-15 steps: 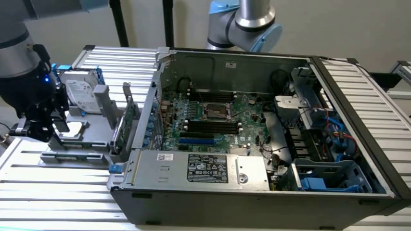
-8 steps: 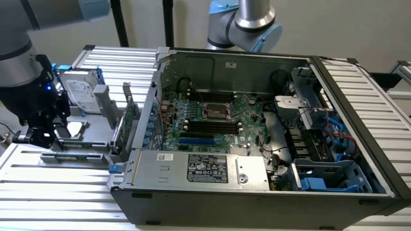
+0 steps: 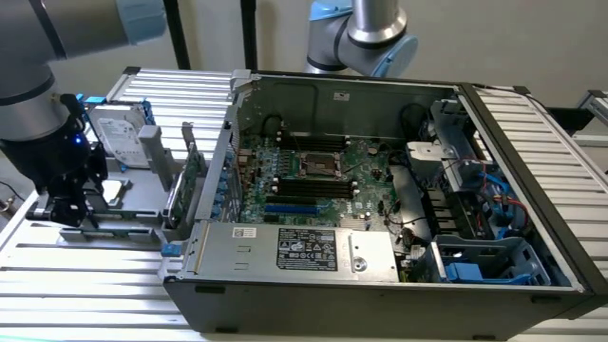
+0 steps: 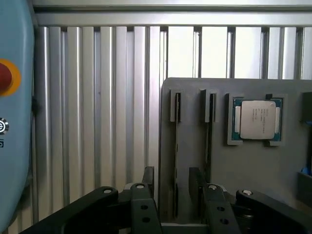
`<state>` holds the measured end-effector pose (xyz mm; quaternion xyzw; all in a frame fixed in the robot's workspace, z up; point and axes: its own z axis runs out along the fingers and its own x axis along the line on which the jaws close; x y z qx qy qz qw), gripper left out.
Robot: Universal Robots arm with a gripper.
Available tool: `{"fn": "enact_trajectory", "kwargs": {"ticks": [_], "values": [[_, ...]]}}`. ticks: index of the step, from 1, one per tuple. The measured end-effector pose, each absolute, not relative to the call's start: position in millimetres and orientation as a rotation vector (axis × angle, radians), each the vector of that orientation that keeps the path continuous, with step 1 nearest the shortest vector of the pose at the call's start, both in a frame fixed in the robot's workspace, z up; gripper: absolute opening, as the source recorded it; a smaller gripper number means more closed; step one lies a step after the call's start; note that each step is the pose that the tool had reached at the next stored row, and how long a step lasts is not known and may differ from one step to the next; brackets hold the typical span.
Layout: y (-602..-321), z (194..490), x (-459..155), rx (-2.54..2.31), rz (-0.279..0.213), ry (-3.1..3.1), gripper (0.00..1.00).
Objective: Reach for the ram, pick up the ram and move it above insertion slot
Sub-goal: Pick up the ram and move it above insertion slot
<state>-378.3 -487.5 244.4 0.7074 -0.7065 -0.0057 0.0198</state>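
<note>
My fingers [image 4: 196, 178] stand open, straddling the ram [image 4: 176, 146]. It sits on edge in a slot of the tray [image 4: 243, 170] on the counter [image 4: 97, 97]. Its long axis runs along the slot, parallel to the counter's ribs, thin edge up. Judgement: centre the gap over that edge and close squarely on the flat faces.

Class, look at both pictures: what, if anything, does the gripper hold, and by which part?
Nothing is held. The gripper is open, its fingers apart on either side of a narrow slot in the holder.
</note>
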Motion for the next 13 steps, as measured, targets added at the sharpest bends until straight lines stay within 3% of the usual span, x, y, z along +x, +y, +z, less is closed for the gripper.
{"fn": "enact_trajectory", "kwargs": {"ticks": [13], "values": [[-487.5, 220.8, -378.3, 2.195, -0.017, -2.192, 0.42]]}}
